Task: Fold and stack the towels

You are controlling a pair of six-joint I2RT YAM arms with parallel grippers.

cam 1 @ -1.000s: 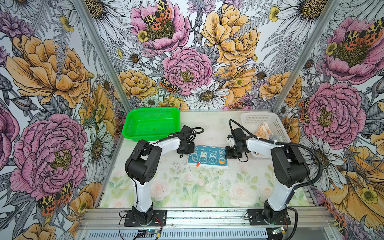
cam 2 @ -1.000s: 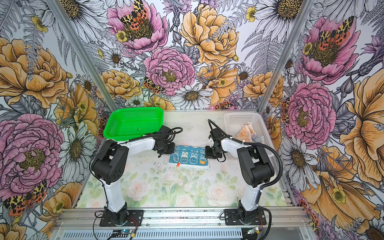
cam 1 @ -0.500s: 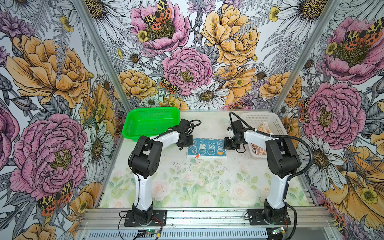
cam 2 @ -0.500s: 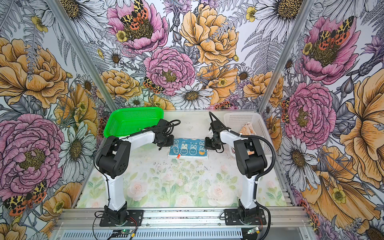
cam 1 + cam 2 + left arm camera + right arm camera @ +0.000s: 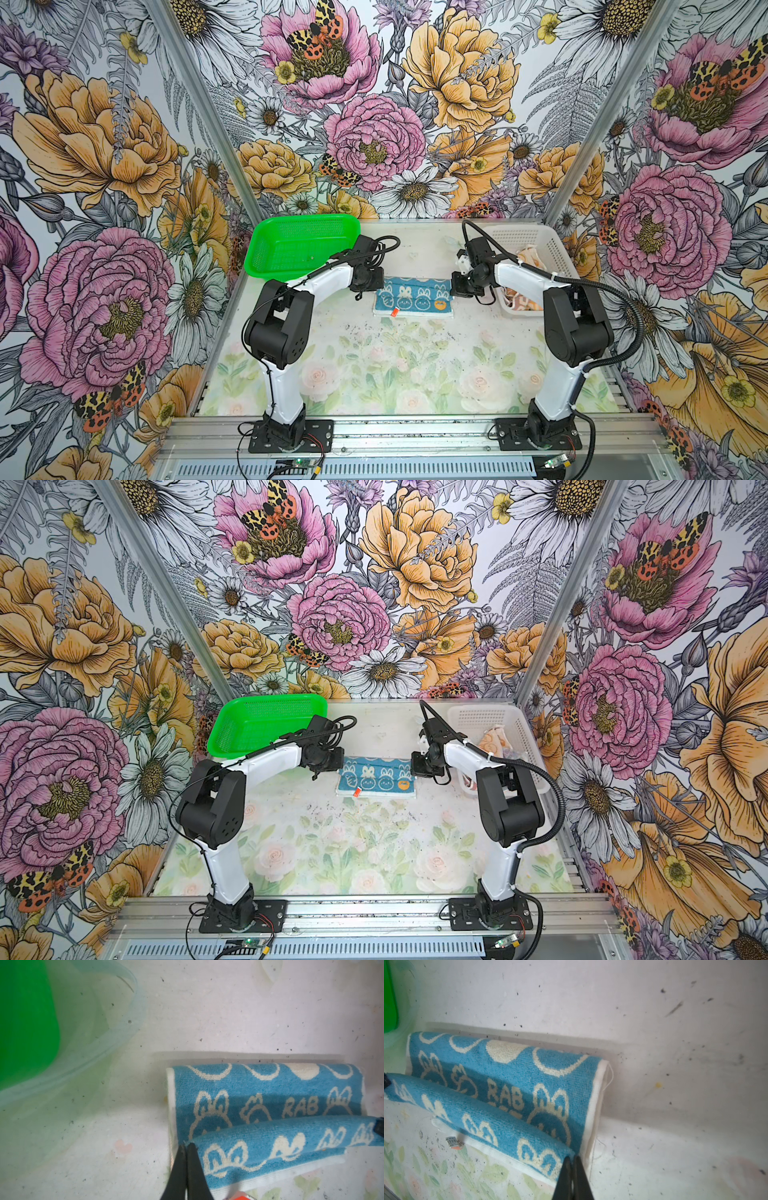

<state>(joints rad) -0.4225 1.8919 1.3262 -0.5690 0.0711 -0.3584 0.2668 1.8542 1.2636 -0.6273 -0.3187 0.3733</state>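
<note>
Floral walls [image 5: 374, 124] enclose a pale surface [image 5: 415, 374]; in both top views the blue towel [image 5: 413, 297] lies mid-surface between the green basket [image 5: 299, 249] and white basket [image 5: 536, 241], where other towels [image 5: 530, 255] sit. Left wrist view: the left gripper [image 5: 187, 1148] pinches one lifted corner tight. Right wrist view: the right gripper [image 5: 572, 1160] is clamped on the opposite corner. Both corners should travel level, hem laid onto hem, before release
</note>
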